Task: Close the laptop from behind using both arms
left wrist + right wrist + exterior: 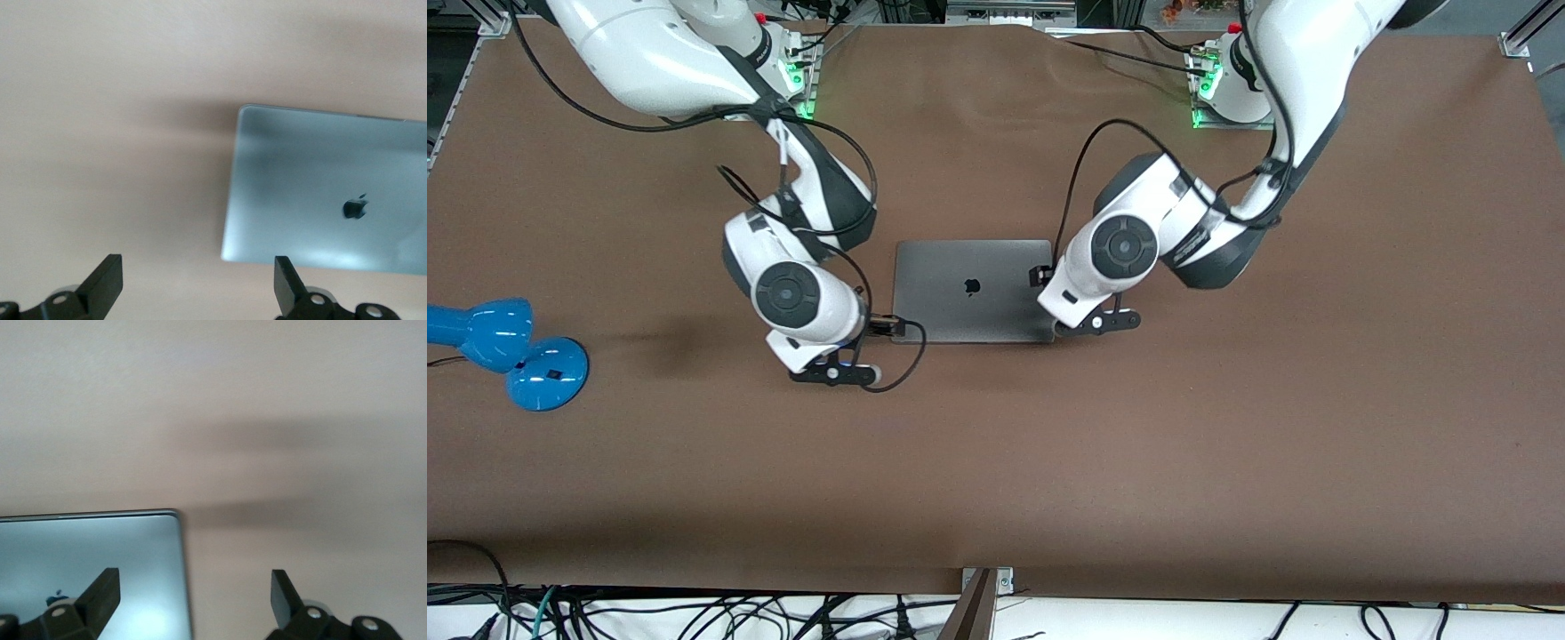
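Note:
The laptop (971, 302) lies shut and flat on the brown table, its grey lid and black apple logo facing up. My left gripper (197, 267) is open well above the table at the laptop's end toward the left arm, one finger (285, 275) beside a lid corner (233, 247). At the laptop's end toward the right arm, my right gripper (195, 581) is open and straddles the lid's side edge, with one finger (107, 585) over the lid (87, 553). Neither gripper holds anything. Both wrists (1103, 253) (791, 293) flank the laptop and hide most of the fingers from the front.
A blue desk lamp (511, 351) lies on the table toward the right arm's end. Black cables loop from both wrists near the laptop (907, 356). Bare brown table (1138, 462) stretches nearer the front camera, down to its edge.

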Robot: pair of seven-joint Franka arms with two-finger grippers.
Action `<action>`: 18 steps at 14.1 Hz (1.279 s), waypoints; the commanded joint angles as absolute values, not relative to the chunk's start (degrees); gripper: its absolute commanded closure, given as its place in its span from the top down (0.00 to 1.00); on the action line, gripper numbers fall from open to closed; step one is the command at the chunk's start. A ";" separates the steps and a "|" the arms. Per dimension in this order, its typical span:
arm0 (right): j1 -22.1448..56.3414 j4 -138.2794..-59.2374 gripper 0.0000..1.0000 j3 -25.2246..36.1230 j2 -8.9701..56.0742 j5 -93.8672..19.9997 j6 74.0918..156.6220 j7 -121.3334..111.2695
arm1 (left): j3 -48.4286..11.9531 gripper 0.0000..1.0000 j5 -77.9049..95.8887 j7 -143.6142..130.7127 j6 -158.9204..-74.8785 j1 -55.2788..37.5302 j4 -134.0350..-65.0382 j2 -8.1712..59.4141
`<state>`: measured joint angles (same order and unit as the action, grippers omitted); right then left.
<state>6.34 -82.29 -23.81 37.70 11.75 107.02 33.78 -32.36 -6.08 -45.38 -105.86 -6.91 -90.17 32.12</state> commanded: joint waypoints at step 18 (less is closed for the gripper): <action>-2.21 -90.61 1.00 -6.26 3.79 4.13 91.96 4.66 | -3.43 1.00 1.67 -2.64 -86.57 -7.73 -104.75 -9.83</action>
